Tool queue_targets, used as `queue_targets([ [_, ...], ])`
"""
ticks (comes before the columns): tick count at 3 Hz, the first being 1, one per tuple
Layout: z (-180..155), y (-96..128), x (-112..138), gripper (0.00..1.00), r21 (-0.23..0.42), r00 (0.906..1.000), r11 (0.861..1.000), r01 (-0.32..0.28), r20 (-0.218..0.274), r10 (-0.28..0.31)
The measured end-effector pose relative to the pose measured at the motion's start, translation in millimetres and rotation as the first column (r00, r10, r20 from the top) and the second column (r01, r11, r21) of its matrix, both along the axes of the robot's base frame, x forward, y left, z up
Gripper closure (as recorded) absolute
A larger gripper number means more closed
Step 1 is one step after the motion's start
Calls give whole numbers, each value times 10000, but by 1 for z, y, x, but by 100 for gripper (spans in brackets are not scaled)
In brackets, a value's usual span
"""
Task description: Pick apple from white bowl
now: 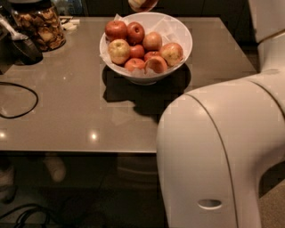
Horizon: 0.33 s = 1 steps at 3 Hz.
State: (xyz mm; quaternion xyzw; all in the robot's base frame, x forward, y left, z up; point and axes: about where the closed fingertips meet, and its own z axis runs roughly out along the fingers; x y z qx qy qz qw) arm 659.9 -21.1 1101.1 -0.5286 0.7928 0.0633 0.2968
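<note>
The fingers [134,2] are pinching the apple [148,5] at the very top edge, with only its bottom showing. The gripper [141,3] is hanging just above the far rim of the bowl [187,39], clear of it. Other apples [172,53] are lying piled in the bowl, which is sitting on the table [67,111]. A jar [38,24] is standing at the far left. The arm [222,147] is filling the right foreground.

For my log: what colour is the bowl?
White; the bowl shows in the camera view, held apple at the top edge.
</note>
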Motion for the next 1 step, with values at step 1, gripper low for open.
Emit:
queue_targets([
  [1,2,7,10,100,204,9996,9998,37,273,-42],
])
